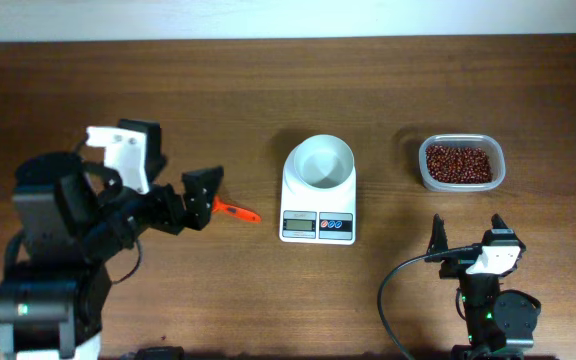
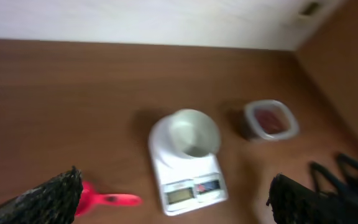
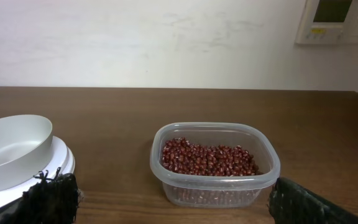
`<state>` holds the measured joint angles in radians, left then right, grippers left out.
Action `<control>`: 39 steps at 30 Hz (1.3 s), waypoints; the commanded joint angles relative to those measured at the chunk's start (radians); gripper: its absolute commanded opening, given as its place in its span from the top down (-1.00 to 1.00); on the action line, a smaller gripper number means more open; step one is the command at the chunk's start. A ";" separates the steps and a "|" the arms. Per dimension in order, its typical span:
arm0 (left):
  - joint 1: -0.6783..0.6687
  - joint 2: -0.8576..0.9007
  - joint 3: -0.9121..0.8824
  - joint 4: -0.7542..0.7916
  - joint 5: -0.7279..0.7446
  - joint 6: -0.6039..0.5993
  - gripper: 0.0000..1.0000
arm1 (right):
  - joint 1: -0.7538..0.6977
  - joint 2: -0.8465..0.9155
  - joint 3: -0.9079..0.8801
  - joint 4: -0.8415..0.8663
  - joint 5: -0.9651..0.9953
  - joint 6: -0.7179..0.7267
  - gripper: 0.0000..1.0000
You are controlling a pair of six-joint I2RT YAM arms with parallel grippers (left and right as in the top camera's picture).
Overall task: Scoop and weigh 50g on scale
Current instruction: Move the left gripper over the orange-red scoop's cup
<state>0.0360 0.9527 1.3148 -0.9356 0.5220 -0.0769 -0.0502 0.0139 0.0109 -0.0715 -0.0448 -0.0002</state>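
My left gripper (image 1: 206, 198) stands wide open over the head of the red scoop (image 1: 236, 211), which lies flat on the table (image 1: 268, 90), not gripped. My right gripper (image 1: 468, 232) is spread wide too, holding nothing. Further out, the scale (image 1: 317, 205) carries an empty white bowl (image 1: 324, 162). The beans (image 1: 458, 163) all sit in the clear container (image 1: 461, 138) to its right. I judge nothing is scooped yet, so grasping, scooping and weighing all remain.
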 commanded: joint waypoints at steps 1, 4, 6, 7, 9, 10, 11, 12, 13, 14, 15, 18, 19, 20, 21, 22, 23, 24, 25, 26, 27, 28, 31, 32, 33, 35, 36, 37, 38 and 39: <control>0.006 0.050 0.013 -0.002 0.128 -0.013 -0.99 | -0.003 -0.008 -0.005 -0.006 0.005 0.004 -0.97; 0.006 0.098 0.013 -0.003 0.090 -0.050 -0.98 | -0.003 -0.008 -0.005 -0.006 0.005 0.004 -0.98; 0.006 0.130 0.013 -0.014 -0.016 -0.171 -0.98 | -0.003 -0.008 -0.005 -0.006 0.005 0.004 -0.97; 0.006 0.154 0.013 -0.037 -0.138 -0.309 -0.98 | -0.003 -0.008 -0.005 -0.006 0.005 0.004 -0.98; 0.006 0.191 0.013 -0.102 -0.315 -0.531 -0.99 | -0.003 -0.008 -0.005 -0.006 0.005 0.004 -0.98; 0.006 0.208 0.013 -0.135 -0.373 -0.613 -1.00 | -0.003 -0.008 -0.005 -0.006 0.005 0.004 -0.98; 0.006 0.238 0.013 -0.185 -0.427 -0.721 -1.00 | -0.003 -0.008 -0.005 -0.006 0.005 0.004 -0.98; 0.006 0.252 0.013 -0.204 -0.439 -0.753 -0.99 | -0.003 -0.008 -0.005 -0.006 0.005 0.004 -0.98; 0.006 0.275 0.013 -0.228 -0.450 -0.793 -0.94 | -0.003 -0.008 -0.005 -0.006 0.005 0.004 -0.98; 0.006 0.294 0.013 -0.240 -0.456 -0.813 -0.92 | -0.003 -0.008 -0.005 -0.006 0.005 0.004 -0.97; 0.006 0.320 0.012 -0.253 -0.465 -0.829 -0.84 | -0.003 -0.008 -0.005 -0.006 0.005 0.004 -0.98; 0.006 0.407 0.012 -0.270 -0.467 -0.853 -0.74 | -0.003 -0.008 -0.005 -0.006 0.005 0.004 -0.98; 0.006 0.432 0.012 -0.276 -0.467 -0.861 -0.72 | -0.003 -0.008 -0.005 -0.006 0.005 0.004 -0.98; 0.006 0.456 0.012 -0.279 -0.467 -0.871 -0.70 | -0.003 -0.008 -0.005 -0.006 0.005 0.004 -0.98; 0.006 0.480 0.012 -0.282 -0.467 -0.879 -0.67 | -0.003 -0.008 -0.005 -0.006 0.005 0.004 -0.98; 0.006 0.505 0.012 -0.282 -0.466 -0.881 -0.67 | -0.003 -0.008 -0.005 -0.006 0.005 0.004 -0.98; 0.006 0.533 0.012 -0.282 -0.467 -0.881 -0.60 | -0.003 -0.008 -0.005 -0.006 0.005 0.004 -0.98; 0.006 0.558 0.012 -0.281 -0.467 -0.881 -0.55 | -0.003 -0.008 -0.005 -0.006 0.005 0.004 -0.98; 0.006 0.592 0.012 -0.281 -0.467 -0.881 -0.52 | -0.003 -0.008 -0.005 -0.006 0.005 0.004 -0.98; 0.006 0.616 0.012 -0.282 -0.467 -0.881 -0.51 | -0.003 -0.008 -0.005 -0.006 0.005 0.004 -0.98; 0.006 0.640 0.012 -0.282 -0.467 -0.881 -0.51 | -0.003 -0.008 -0.005 -0.006 0.005 0.004 -0.98; 0.006 0.682 0.012 -0.281 -0.467 -0.881 -0.51 | -0.003 -0.008 -0.005 -0.006 0.005 0.004 -0.98; 0.006 0.738 0.012 -0.282 -0.467 -0.900 -0.49 | -0.003 -0.008 -0.005 -0.006 0.005 0.004 -0.98; 0.005 0.759 0.012 -0.280 -0.467 -0.904 -0.47 | -0.003 -0.008 -0.005 -0.006 0.005 0.004 -0.98; 0.005 0.774 0.012 -0.277 -0.467 -0.907 -0.44 | -0.003 -0.008 -0.005 -0.006 0.005 0.004 -0.98; 0.005 0.803 0.012 -0.265 -0.467 -0.907 -0.38 | -0.003 -0.008 -0.005 -0.006 0.005 0.004 -0.98; 0.005 0.816 0.012 -0.257 -0.467 -0.907 -0.35 | -0.003 -0.008 -0.005 -0.006 0.005 0.004 -0.98; 0.005 0.827 0.012 -0.249 -0.467 -0.907 -0.32 | -0.003 -0.008 -0.005 -0.006 0.005 0.004 -0.98; 0.005 0.841 0.012 -0.238 -0.467 -0.907 -0.30 | -0.003 -0.008 -0.005 -0.006 0.005 0.004 -0.98; 0.005 0.851 0.012 -0.229 -0.467 -0.907 -0.27 | -0.003 -0.008 -0.005 -0.006 0.005 0.004 -0.98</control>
<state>0.0372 1.7638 1.3186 -1.1847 0.0700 -0.9665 -0.0502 0.0139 0.0109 -0.0715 -0.0448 0.0002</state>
